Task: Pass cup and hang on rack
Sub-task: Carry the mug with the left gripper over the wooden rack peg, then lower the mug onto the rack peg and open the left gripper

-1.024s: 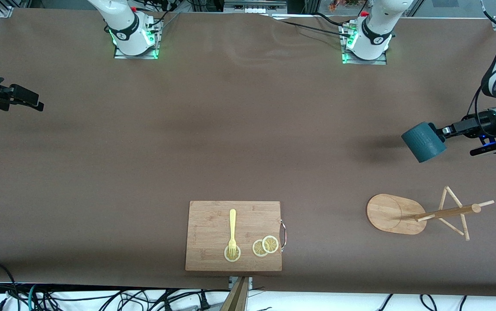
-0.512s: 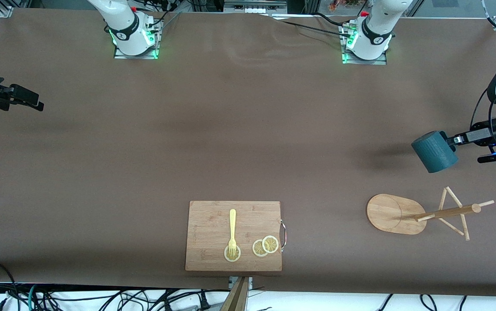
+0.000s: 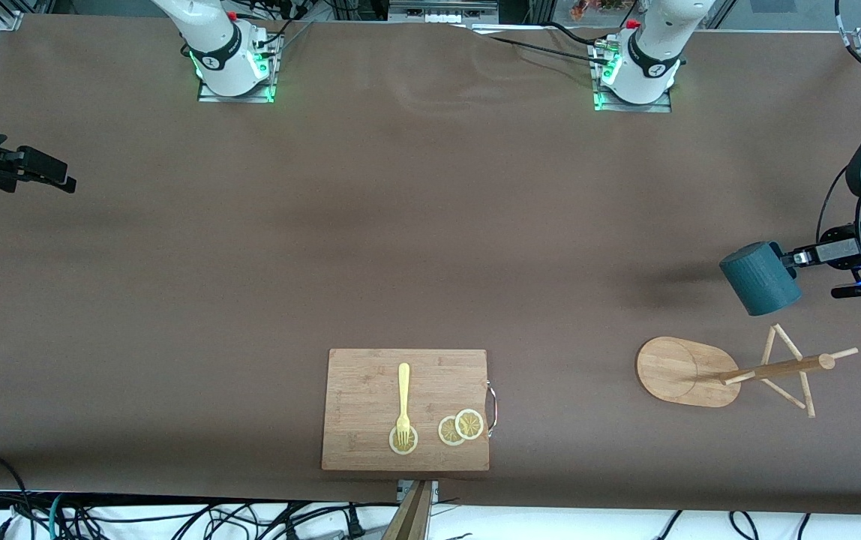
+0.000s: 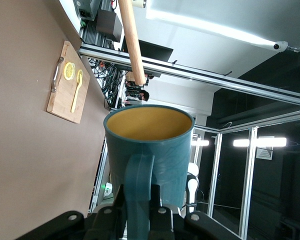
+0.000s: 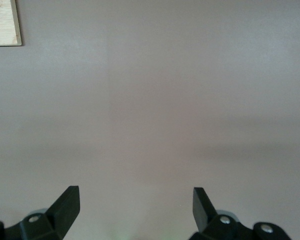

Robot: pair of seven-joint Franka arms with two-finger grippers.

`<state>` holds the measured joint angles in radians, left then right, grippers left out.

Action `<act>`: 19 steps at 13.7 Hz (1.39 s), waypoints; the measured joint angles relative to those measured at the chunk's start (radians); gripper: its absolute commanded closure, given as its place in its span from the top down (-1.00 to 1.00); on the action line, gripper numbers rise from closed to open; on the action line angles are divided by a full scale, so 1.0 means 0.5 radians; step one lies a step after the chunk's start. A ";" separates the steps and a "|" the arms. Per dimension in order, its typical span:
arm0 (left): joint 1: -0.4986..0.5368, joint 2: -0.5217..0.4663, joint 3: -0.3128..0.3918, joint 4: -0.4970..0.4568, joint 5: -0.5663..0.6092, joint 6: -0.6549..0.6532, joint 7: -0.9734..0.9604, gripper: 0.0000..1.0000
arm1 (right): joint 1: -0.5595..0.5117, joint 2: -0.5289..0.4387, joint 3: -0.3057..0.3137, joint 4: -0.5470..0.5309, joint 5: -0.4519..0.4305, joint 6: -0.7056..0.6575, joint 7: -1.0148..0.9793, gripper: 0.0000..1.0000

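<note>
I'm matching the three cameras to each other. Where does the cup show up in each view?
Front view: the cup hangs sideways in the left tool, above the rack.
Left wrist view: the cup fills the centre, gripped by its handle.
Right wrist view: not in it.
Shared landmark: the cutting board.

A: Even overhead light; the brown table cover shows no glare, only a soft shadow beneath the ribbed dark teal mug.

B: Ceiling strips flare white above that mug's rim.
</note>
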<state>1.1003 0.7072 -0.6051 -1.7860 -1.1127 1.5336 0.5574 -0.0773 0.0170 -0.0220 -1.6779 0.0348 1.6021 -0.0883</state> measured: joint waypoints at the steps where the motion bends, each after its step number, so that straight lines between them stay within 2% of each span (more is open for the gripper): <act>1: -0.010 0.036 0.004 0.030 0.000 0.000 -0.001 -1.00 | 0.000 0.000 0.000 0.000 0.000 0.000 0.000 1.00; 6: -0.025 0.204 0.008 0.142 0.000 0.001 -0.106 -1.00 | 0.000 0.000 0.000 0.000 0.000 0.000 0.000 1.00; 13: -0.070 0.266 0.008 0.168 -0.091 0.017 -0.175 -1.00 | 0.000 0.001 0.000 0.000 0.000 -0.001 0.000 1.00; 19: -0.073 0.359 0.011 0.271 -0.091 0.021 -0.255 -1.00 | 0.000 0.001 -0.001 0.000 0.000 -0.001 0.000 1.00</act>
<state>1.0640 0.8867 -0.5995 -1.6503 -1.1584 1.5444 0.4299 -0.0773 0.0174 -0.0225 -1.6779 0.0348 1.6018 -0.0883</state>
